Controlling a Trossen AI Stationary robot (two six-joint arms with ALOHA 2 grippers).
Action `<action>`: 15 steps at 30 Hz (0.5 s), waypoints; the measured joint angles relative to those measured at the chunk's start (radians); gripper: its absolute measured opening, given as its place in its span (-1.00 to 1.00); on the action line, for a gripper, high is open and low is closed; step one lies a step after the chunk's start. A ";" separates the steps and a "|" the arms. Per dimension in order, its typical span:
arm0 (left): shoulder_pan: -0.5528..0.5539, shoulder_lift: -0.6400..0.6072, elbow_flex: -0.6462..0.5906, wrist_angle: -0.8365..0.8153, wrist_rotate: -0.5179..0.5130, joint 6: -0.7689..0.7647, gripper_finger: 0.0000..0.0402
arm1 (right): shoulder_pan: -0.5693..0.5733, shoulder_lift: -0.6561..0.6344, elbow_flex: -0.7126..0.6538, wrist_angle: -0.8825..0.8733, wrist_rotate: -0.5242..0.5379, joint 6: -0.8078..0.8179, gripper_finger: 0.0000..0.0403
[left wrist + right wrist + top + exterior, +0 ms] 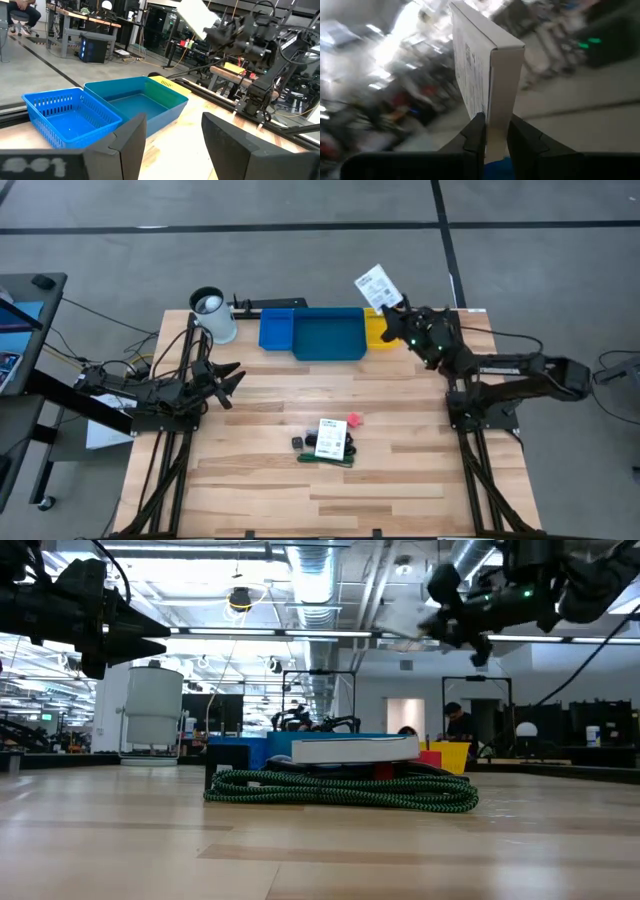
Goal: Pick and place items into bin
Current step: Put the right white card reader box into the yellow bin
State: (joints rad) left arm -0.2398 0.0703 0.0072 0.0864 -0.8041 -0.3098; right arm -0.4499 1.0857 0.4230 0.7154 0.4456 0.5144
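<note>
My right gripper [397, 308] is raised over the yellow bin [376, 330] at the table's far edge, shut on a flat white printed box [376, 284]; the left wrist view shows this box [197, 16] high in the air. My left gripper [233, 374] hovers open near the table's left side, touching nothing. Mid-table lie a second white box with green print [331, 438], a pink-red cube [354, 420], a black block [299, 442] and a green-black coiled tie [326, 460]. In the low view that white box [355, 748] rests on the coil [340, 790]. My right gripper [493, 125] pinches the white box by one narrow end [494, 131], one finger [475, 134] on each broad face. The box stands up and away from the fingers, lifted clear of the table and bins.
Along the far edge stand a blue slotted basket [275, 328], a teal bin [328, 336] and the yellow bin. A white cylindrical cup [214, 315] stands at the far left corner. Bare wood lies between the item cluster and the bins.
</note>
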 joint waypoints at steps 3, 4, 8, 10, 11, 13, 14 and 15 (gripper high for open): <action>0.000 0.000 0.000 0.000 0.000 0.000 -0.10 | -0.037 -0.045 0.034 -0.237 0.003 -0.003 -0.72; 0.000 0.000 0.000 0.000 0.000 0.000 -0.10 | -0.046 -0.051 0.051 -0.309 0.006 -0.009 -0.72; 0.000 0.000 0.000 0.000 0.000 0.000 -0.10 | -0.050 -0.052 0.101 -0.496 0.037 -0.065 -0.72; 0.000 0.000 0.000 0.000 0.000 0.000 -0.10 | -0.050 -0.051 0.123 -0.549 0.057 -0.100 -0.72; 0.000 0.000 0.000 0.000 0.000 0.000 -0.10 | -0.050 -0.051 0.131 -0.573 0.071 -0.104 -0.72; 0.000 0.000 0.000 0.000 0.000 0.000 -0.10 | -0.050 -0.051 0.140 -0.615 0.109 -0.101 -0.72; 0.000 0.000 0.000 0.000 0.000 0.000 -0.10 | -0.050 -0.051 0.143 -0.631 0.128 -0.099 -0.72; 0.000 0.000 0.000 0.000 0.000 0.000 -0.10 | -0.049 -0.051 0.147 -0.643 0.149 -0.099 -0.72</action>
State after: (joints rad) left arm -0.2398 0.0703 0.0073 0.0864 -0.8040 -0.3096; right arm -0.4993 1.0344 0.5702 0.0723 0.5943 0.4157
